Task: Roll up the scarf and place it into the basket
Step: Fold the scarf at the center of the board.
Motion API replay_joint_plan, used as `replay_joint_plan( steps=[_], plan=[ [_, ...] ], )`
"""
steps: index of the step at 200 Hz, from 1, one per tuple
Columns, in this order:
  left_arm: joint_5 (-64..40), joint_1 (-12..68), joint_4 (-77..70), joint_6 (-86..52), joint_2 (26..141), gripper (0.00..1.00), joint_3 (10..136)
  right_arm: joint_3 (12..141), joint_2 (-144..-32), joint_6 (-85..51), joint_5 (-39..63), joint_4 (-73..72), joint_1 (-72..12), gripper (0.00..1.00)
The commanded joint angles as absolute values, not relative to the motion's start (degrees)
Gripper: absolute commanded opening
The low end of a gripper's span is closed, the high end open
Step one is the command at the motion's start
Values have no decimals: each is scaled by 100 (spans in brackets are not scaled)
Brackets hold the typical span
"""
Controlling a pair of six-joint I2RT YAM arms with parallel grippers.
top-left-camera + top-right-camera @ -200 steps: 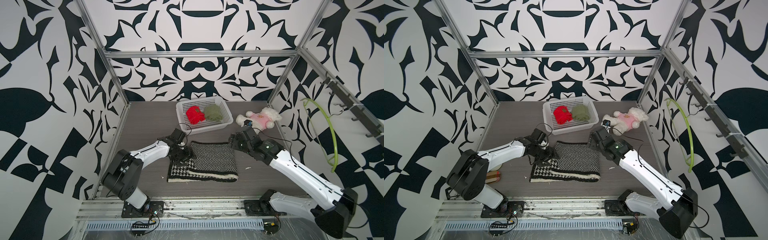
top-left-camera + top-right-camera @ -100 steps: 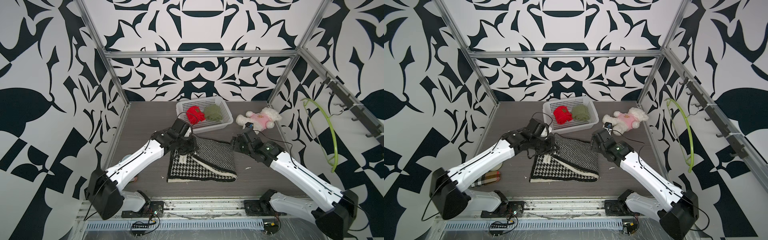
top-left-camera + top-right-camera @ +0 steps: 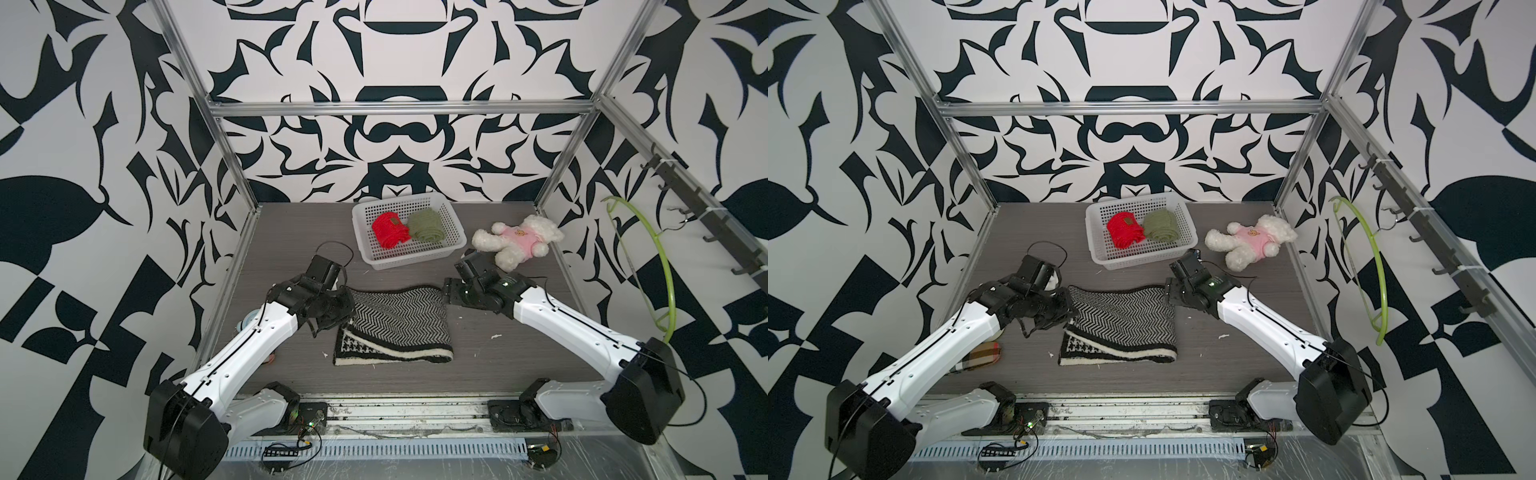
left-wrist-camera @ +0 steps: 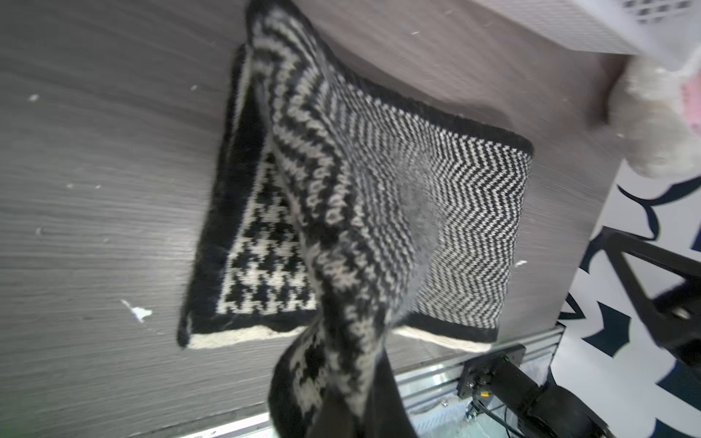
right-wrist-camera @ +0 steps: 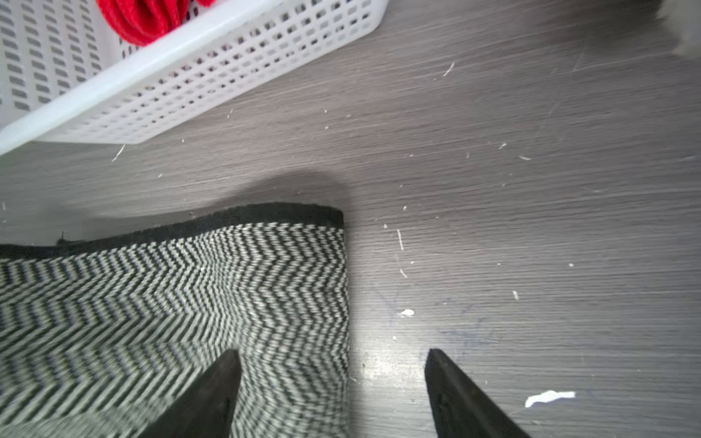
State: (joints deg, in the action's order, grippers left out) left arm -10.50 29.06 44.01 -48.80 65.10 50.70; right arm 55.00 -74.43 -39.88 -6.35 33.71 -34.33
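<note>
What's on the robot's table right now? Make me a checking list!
Surface: grey table, lint specks.
Job's things: scarf folded, one corner lifted; basket holds red roll, green roll.
Clutter: bear beside basket; plaid item by left arm.
Grippers: left gripper shut on scarf corner; right gripper open, straddling scarf's edge.
Cables: black loop by left gripper.
Surroundings: patterned walls; green hanger on rack.
</note>
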Motion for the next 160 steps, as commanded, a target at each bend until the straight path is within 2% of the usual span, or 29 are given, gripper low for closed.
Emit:
replay_joint_plan(
  steps=[1, 13, 40, 44, 48, 56, 59, 71, 80, 103, 114, 120, 129, 139, 145, 150, 160],
  plan=[
    [-1246, 2825, 4348, -4704, 6557, 0, 4900, 5570, -7490, -3838, -382, 3207, -3439, 79],
    [-1244, 2812, 4218, -4707, 6613, 0, 4739, 5605, -7564, -3796, -354, 3228, -3458, 79],
    [-1463, 2631, 4422, -4759, 6682, 13, 4637, 5741, -7821, -3647, -154, 3241, -3537, 79],
    [-1399, 2618, 4487, -4752, 6609, 24, 4661, 5760, -7851, -3624, -145, 3228, -3575, 79],
    [-1245, 2623, 4580, -4770, 6508, 45, 4694, 5771, -7870, -3595, -114, 3201, -3611, 79],
    [-780, 2605, 4900, -4844, 6254, 95, 4785, 5803, -7930, -3528, -31, 3153, -3691, 78],
    [-587, 2583, 5048, -4851, 6145, 100, 4842, 5823, -7954, -3520, -19, 3144, -3718, 78],
    [124, 2394, 5468, -4808, 5767, 99, 5094, 5889, -8052, -3465, 33, 3131, -3831, 76],
    [188, 2177, 5498, -4629, 5583, 99, 5211, 5939, -8121, -3428, 126, 3142, -3928, 75],
    [-1165, 1829, 4830, -4416, 5836, 99, 5270, 5937, -8165, -3472, 312, 3156, -4235, 66],
    [-1963, 1877, 4165, -4597, 6116, 100, 5124, 5881, -8108, -3542, 343, 3144, -4430, 53],
    [-2322, 1946, 3731, -4759, 6257, 88, 4986, 5836, -8065, -3598, 343, 3120, -4533, 44],
    [-2625, 2097, 3103, -4970, 6425, 61, 4811, 5707, -8025, -3717, 421, 3035, -4638, 23],
    [-2651, 2280, 2700, -5153, 6609, 25, 4750, 5517, -8055, -3903, 624, 2932, -4644, 4],
    [-2650, 2397, 2527, -5221, 6719, 10, 4734, 5410, -8118, -3985, 702, 2905, -4643, 0],
    [-2653, 2475, 2436, -5276, 6809, 1, 4737, 5324, -8181, -4056, 743, 2913, -4649, 0],
    [-2625, 2609, 2361, -5346, 6969, 0, 4708, 5151, -8310, -4176, 772, 2928, -4645, 0]
  ],
)
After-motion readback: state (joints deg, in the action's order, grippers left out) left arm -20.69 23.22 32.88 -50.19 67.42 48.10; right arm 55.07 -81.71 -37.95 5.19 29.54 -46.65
